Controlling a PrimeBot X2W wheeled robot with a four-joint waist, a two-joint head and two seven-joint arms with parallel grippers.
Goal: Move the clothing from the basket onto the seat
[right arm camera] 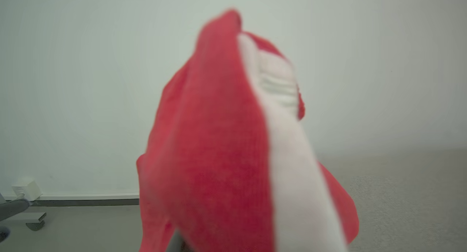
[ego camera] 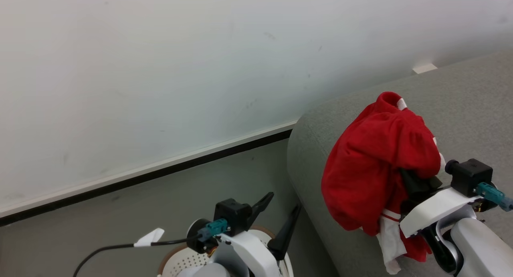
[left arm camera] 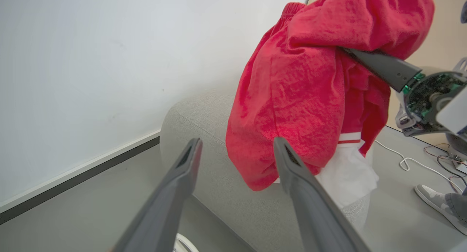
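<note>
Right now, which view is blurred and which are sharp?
Right wrist view: the clothing is very close and out of focus. Left wrist view: sharp, its weave is visible. Head view: sharp, even light, no glare on the seat.

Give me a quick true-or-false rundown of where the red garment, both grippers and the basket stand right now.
1. The right gripper holds the red garment. True.
2. The red garment lies inside the laundry basket. False: it is held up by the right gripper over the grey sofa, at its rounded arm.
3. The left gripper is open and holds nothing. True.
4. The left gripper is clamped on the garment's white trim. False: its fingers are spread apart, clear of the fabric, above the laundry basket.
5. A person's grey shoe stands on the floor in the left wrist view. True.
</note>
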